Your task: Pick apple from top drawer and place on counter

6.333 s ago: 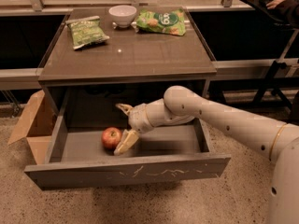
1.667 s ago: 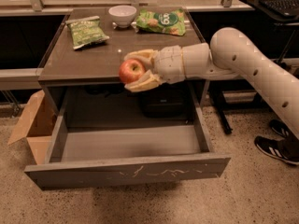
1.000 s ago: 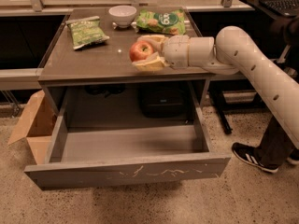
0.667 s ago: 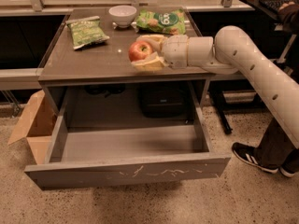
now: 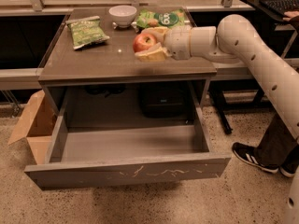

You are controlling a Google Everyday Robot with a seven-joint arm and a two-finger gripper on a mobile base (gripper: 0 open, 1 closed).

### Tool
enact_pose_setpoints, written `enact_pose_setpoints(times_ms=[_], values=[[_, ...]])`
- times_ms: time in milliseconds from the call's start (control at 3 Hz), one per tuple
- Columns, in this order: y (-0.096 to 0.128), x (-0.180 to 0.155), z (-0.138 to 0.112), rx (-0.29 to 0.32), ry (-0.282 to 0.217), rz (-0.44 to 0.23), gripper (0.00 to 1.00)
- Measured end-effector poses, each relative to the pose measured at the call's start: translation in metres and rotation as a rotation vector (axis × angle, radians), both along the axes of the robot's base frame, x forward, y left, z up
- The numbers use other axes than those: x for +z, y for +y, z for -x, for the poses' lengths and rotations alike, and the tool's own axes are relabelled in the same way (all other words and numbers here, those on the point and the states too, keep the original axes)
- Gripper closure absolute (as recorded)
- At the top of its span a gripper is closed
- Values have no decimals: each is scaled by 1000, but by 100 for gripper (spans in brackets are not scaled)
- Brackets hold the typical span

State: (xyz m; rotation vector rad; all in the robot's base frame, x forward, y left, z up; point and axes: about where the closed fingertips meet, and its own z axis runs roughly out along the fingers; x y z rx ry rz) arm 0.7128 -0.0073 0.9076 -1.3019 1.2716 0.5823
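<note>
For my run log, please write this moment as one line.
phase: placing | gripper: shut on apple, over counter | top drawer: open | also on counter: white bowl

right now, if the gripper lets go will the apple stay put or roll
May roll: the apple is round, the counter flat and glossy. Looks firm, so the gripper shut on it over the counter probably won't dent it.

Glossy counter beneath smooth plastic jaws
</note>
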Motion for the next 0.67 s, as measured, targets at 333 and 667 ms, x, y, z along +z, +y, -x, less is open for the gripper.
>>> enact_pose_setpoints(times_ms=[333, 667], values=[[-9, -2, -23, -70, 48, 14, 100], [-16, -8, -44, -140, 97, 19, 100]])
